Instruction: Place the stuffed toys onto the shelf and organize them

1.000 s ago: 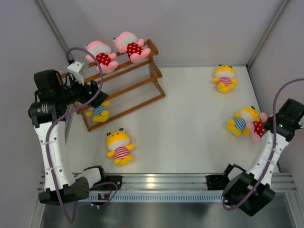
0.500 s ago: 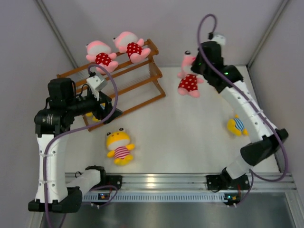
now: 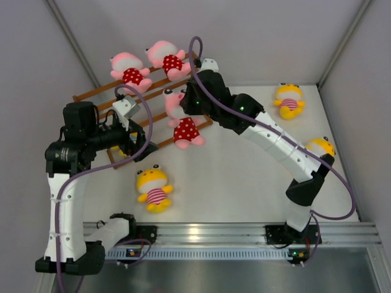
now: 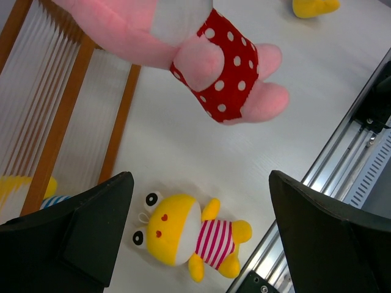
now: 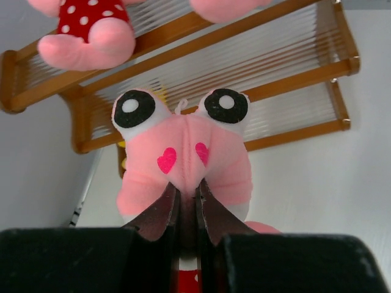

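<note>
The brown wooden shelf (image 3: pixel 95 93) stands at the back left. Two pink toys (image 3: pixel 129 72) (image 3: pixel 168 60) lie on its top tier. My right gripper (image 3: pixel 183 105) is shut on the head of a third pink toy (image 3: pixel 184 125) and holds it hanging in front of the shelf; the wrist view shows the jaws (image 5: pixel 188 192) pinching its face (image 5: pixel 183 152). My left gripper (image 3: pixel 137 143) is open and empty by the shelf's lower left. A yellow pink-striped toy (image 3: pixel 154 189) lies on the table below it (image 4: pixel 183 235). A yellow blue-striped toy (image 4: pixel 24 189) sits low in the shelf.
Another yellow pink-striped toy (image 3: pixel 288 99) lies at the back right. A yellow toy (image 3: pixel 322 146) shows partly behind my right arm at the right. Grey walls enclose the table. A metal rail (image 3: pixel 214 232) runs along the near edge.
My right arm has swung left from the right side of the table to the shelf front, carrying the pink toy. The left arm has hardly moved in the last half second.
</note>
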Tool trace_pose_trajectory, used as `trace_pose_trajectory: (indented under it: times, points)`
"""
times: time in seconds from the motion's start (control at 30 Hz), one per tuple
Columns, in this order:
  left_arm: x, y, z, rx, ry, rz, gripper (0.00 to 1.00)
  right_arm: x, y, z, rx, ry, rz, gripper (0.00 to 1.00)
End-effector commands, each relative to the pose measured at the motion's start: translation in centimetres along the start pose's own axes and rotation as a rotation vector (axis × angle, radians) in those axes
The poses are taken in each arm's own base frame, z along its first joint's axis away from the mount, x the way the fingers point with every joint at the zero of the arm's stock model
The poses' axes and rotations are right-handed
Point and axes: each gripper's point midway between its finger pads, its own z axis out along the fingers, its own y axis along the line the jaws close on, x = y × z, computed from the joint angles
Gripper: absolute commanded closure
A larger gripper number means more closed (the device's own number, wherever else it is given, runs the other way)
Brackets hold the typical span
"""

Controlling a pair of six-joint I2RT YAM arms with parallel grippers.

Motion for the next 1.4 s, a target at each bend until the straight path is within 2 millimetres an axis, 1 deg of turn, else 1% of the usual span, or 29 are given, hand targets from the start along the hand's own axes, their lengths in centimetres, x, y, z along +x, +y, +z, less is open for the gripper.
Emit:
trace_pose_trajectory:
  times: [0.0,0.1,0.13,0.3,0.37,0.43,0.47,0.53,0.6,0.63,0.67,0.7,0.77,0.8,0.83,0.87,0.9,0.93,0.97,1.0,1.03,1.07,1.1,1.17,1.2,1.27,1.3,1.33,1.37]
  points:
    - [-0.6,0.1,0.1,0.003,-0.014,0.031,0.01,-1.8,4.3,-1.2,-0.122,-0.065,0.069,1.0]
    - [-1.4,0.0,0.0,0.009,-0.036,0.036,0.01,-1.7,6.2,-1.5,-0.165,-0.077,0.082,1.0]
    - [-1.9,-0.1,-0.1,0.008,-0.053,0.036,0.01,-1.4,7.0,-1.6,-0.182,-0.074,0.078,1.0]
    - [-2.3,0.0,0.3,0.024,-0.069,0.023,0.01,-1.4,9.2,-1.8,-0.216,-0.095,0.094,1.0]
    - [-2.6,0.6,0.5,0.003,-0.075,0.019,0.01,-1.3,10.1,-1.9,-0.237,-0.104,0.1,1.0]
    - [-2.5,1.9,0.6,-0.061,-0.07,0.01,0.01,-1.0,11.0,-2.2,-0.263,-0.1,0.096,1.0]
    - [-2.8,2.5,0.6,-0.092,-0.081,0.019,0.01,-1.0,11.4,-2.5,-0.277,-0.098,0.098,1.0]
    - [-2.8,3.6,0.6,-0.146,-0.077,0.011,0.01,-1.0,11.7,-2.7,-0.288,-0.099,0.102,1.0]
    - [-2.8,4.2,0.7,-0.171,-0.076,0.011,0.05,-1.1,12.0,-3.1,-0.3,-0.103,0.105,1.0]
    - [-2.7,4.5,0.8,-0.176,-0.071,0.008,0.09,-1.1,12.2,-3.3,-0.309,-0.102,0.105,1.0]
    - [-2.7,4.5,0.9,-0.176,-0.071,0.004,0.28,-1.3,12.3,-3.4,-0.313,-0.108,0.108,1.0]
    - [-2.7,4.6,1.0,-0.172,-0.072,-0.005,0.41,-1.3,12.7,-3.7,-0.33,-0.105,0.111,1.0]
    - [-2.9,4.4,1.0,-0.164,-0.076,-0.006,0.62,-1.4,12.9,-4.0,-0.348,-0.106,0.114,1.0]
    - [-2.9,4.3,1.0,-0.163,-0.078,-0.007,0.81,-1.5,13.0,-4.0,-0.353,-0.106,0.115,1.0]
    - [-2.9,4.4,0.9,-0.17,-0.079,-0.003,0.89,-1.8,13.0,-4.4,-0.358,-0.113,0.118,1.0]
    - [-2.9,4.4,0.8,-0.176,-0.079,0.001,0.93,-1.6,12.9,-4.4,-0.357,-0.109,0.115,1.0]
    - [-2.9,4.5,0.7,-0.185,-0.079,0.01,0.97,-1.9,12.9,-4.5,-0.363,-0.124,0.115,1.0]
    - [-3.0,4.5,0.4,-0.197,-0.082,0.02,0.98,-2.5,12.9,-5.2,-0.376,-0.14,0.118,1.0]
    - [-3.4,4.9,-0.1,-0.234,-0.087,0.034,0.98,-1.7,12.6,-4.7,-0.367,-0.131,0.103,0.98]
    - [-3.8,5.3,-0.6,-0.267,-0.089,0.055,0.99,-2.2,12.6,-4.9,-0.377,-0.156,0.109,0.84]
    - [-4.1,5.8,-1.0,-0.303,-0.089,0.071,0.99,-2.2,12.5,-5.0,-0.379,-0.162,0.108,0.74]
    - [-5.0,6.9,-2.2,-0.388,-0.097,0.091,0.99,-2.0,12.2,-5.2,-0.379,-0.164,0.106,0.62]
    - [-5.4,7.4,-2.6,-0.421,-0.095,0.106,0.99,-2.4,12.2,-5.4,-0.387,-0.181,0.11,0.41]
    - [-6.2,7.5,-3.6,-0.458,-0.106,0.121,0.99,-2.4,11.8,-5.8,-0.392,-0.188,0.106,0.32]
    - [-7.2,7.3,-4.2,-0.463,-0.125,0.136,0.99,-2.6,11.7,-6.1,-0.391,-0.194,0.099,0.27]
    - [-7.8,6.7,-4.7,-0.455,-0.13,0.138,0.99,-2.8,11.1,-6.6,-0.385,-0.2,0.092,0.25]
    - [-8.8,6.3,-5.5,-0.466,-0.153,0.154,0.99,-2.8,10.9,-6.7,-0.381,-0.203,0.091,0.25]
    - [-9.0,6.5,-5.7,-0.476,-0.151,0.153,0.99,-3.3,10.5,-7.2,-0.382,-0.212,0.095,0.25]
    - [-9.2,6.6,-6.0,-0.49,-0.15,0.156,0.99,-2.9,10.1,-7.1,-0.374,-0.208,0.087,0.24]
